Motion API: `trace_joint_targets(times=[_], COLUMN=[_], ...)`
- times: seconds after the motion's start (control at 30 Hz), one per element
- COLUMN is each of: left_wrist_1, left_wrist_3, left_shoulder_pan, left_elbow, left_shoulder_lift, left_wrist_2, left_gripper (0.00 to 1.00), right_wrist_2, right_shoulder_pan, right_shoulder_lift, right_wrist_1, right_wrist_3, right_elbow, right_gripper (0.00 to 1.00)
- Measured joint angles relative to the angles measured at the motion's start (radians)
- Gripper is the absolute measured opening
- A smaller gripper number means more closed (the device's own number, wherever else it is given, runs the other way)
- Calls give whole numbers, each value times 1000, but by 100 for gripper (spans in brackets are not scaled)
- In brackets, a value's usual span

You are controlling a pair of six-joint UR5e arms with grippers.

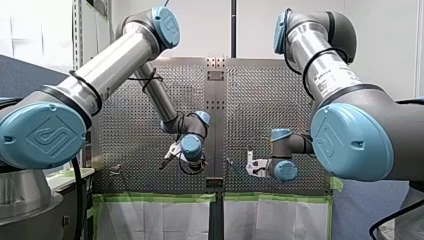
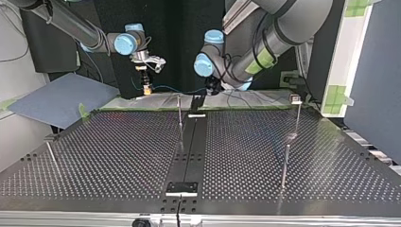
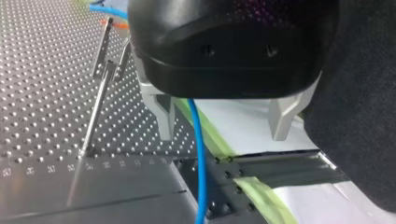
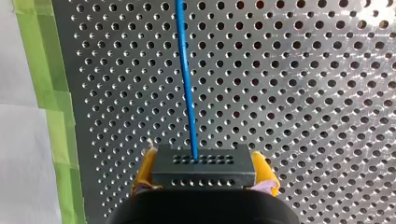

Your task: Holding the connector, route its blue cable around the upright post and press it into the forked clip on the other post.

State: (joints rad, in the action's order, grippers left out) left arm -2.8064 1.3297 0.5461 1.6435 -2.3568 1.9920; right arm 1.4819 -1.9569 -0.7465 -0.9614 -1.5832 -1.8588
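While the right hand [image 4: 204, 164] appears at close range in the right wrist view, its two yellow pads [image 4: 145, 170] are clamped on the sides of the connector [image 4: 203, 175]. The connector is a dark rectangular block with rows of small holes. The blue cable [image 4: 187, 79] leaves the middle of the block's front face and runs straight ahead over the perforated table [image 4: 303, 93]. Green tape [image 4: 46, 70] lines the table edge beside the hand.

In the top view, the right hand hangs over the far edge of the table, at the view's left of centre, with the connector pointing down. From the connector the blue cable runs sideways to the left hand [image 3: 224, 126], which hangs near the table's dark centre strip [image 2: 191, 146].

The left hand grips nothing. In the left wrist view its metal fingers [image 3: 163, 112] stand well apart. The blue cable passes down between them, close to one finger; contact cannot be determined. Beside this hand, a thin forked post [image 3: 93, 116] stands on the table, clear of the cable.

In the top view, an upright post [image 2: 179, 116] stands just in front of the two hands, beside the centre strip. A second post [image 2: 298, 116], topped by a small block, stands near the far corner at the view's right.
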Motion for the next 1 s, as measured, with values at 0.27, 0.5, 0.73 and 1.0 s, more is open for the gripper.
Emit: trace_joint_targets(times=[0.27,0.5,0.73,1.0], left_wrist_1=[63,131,194,238], left_wrist_3=[63,131,196,267], left_shoulder_pan=[12,32,64,103], left_elbow=[-4,-3,-3,1], left_shoulder_lift=[-4,-4,-5,-6], left_wrist_2=[-63,-113,-97,-31], left_gripper=[100,100,100,100], right_wrist_2=[0,-1,-26,-102], right_shoulder_pan=[-1,-1,0,4], right_shoulder_lift=[0,0,0,0], right_wrist_1=[-1,-1,-1,-19], right_wrist_3=[0,-1,-2,-9], right_elbow=[0,0,9,11], right_gripper=[0,0,0,0])
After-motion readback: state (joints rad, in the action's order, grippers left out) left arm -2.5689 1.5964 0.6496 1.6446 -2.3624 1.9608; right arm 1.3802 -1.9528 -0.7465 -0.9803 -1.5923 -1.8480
